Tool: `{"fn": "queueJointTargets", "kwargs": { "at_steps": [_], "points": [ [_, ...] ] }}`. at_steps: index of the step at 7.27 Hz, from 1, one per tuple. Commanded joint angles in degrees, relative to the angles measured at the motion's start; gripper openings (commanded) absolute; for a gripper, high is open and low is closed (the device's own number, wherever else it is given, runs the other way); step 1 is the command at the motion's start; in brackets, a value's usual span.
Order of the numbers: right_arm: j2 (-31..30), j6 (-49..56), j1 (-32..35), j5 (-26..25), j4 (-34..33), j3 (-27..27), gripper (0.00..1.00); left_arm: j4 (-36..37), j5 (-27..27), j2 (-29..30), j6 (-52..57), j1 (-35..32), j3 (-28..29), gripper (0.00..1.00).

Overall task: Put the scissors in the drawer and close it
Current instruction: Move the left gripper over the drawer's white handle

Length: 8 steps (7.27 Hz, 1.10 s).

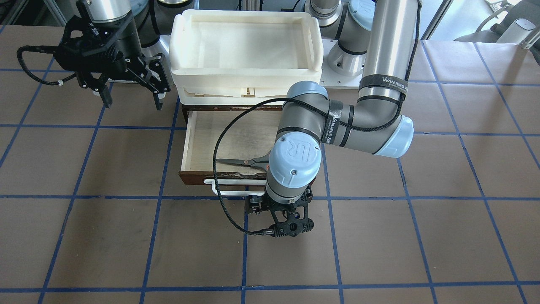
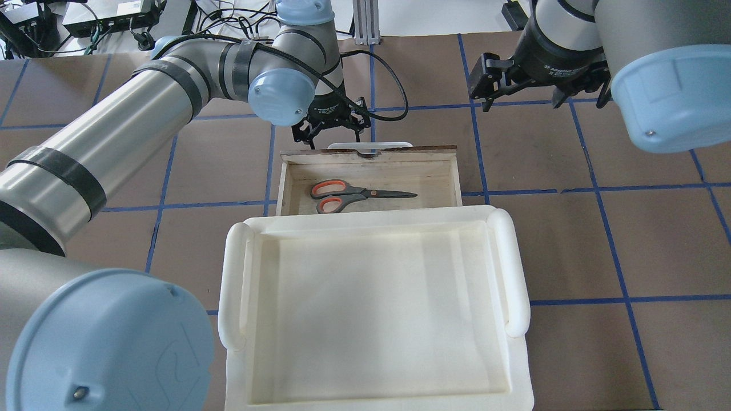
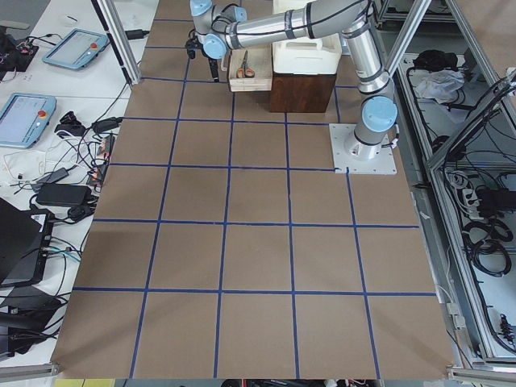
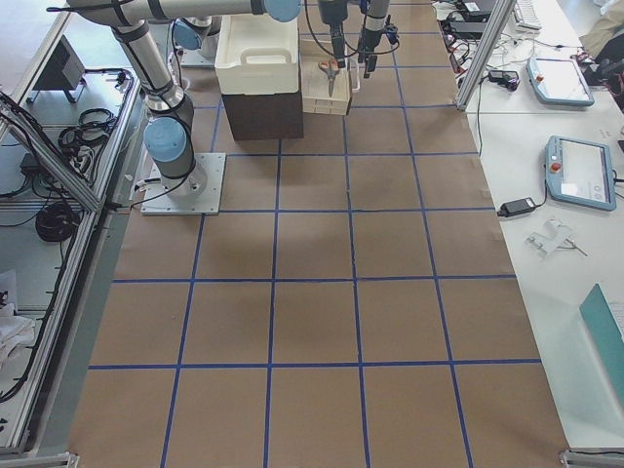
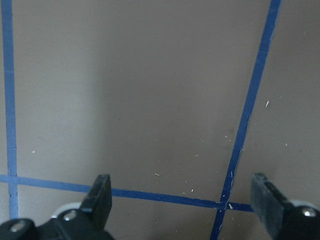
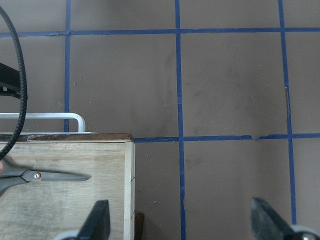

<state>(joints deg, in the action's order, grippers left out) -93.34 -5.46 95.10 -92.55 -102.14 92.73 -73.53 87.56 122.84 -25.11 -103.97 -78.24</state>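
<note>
The scissors [image 2: 360, 195], with dark handles lined orange-red, lie flat inside the open drawer [image 2: 434, 174]; they also show in the front view [image 1: 240, 162] and the right wrist view [image 6: 45, 176]. The drawer is pulled out, its white bar handle [image 2: 371, 145] on the far side of the chipped brown front. My left gripper [image 2: 334, 137] is open and empty, pointing down just beyond the handle; its wrist view [image 5: 182, 200] shows only brown table between the fingers. My right gripper [image 2: 522, 100] is open and empty, held above the table off the drawer's right corner.
A large white plastic tray [image 2: 514, 268] sits on the cabinet above the drawer, over its rear part. The table is brown with a blue tape grid. The left arm's black cable [image 1: 219, 143] loops over the drawer.
</note>
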Motion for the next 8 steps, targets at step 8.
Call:
{"fn": "queueJointTargets", "kwargs": {
  "at_steps": [8],
  "points": [
    [0.3, -0.2, 0.0, 0.1, 0.0, 0.0, 1.0, -10.4, -0.5, -4.0, -0.9, 0.2, 0.1, 1.0]
  ]
}}
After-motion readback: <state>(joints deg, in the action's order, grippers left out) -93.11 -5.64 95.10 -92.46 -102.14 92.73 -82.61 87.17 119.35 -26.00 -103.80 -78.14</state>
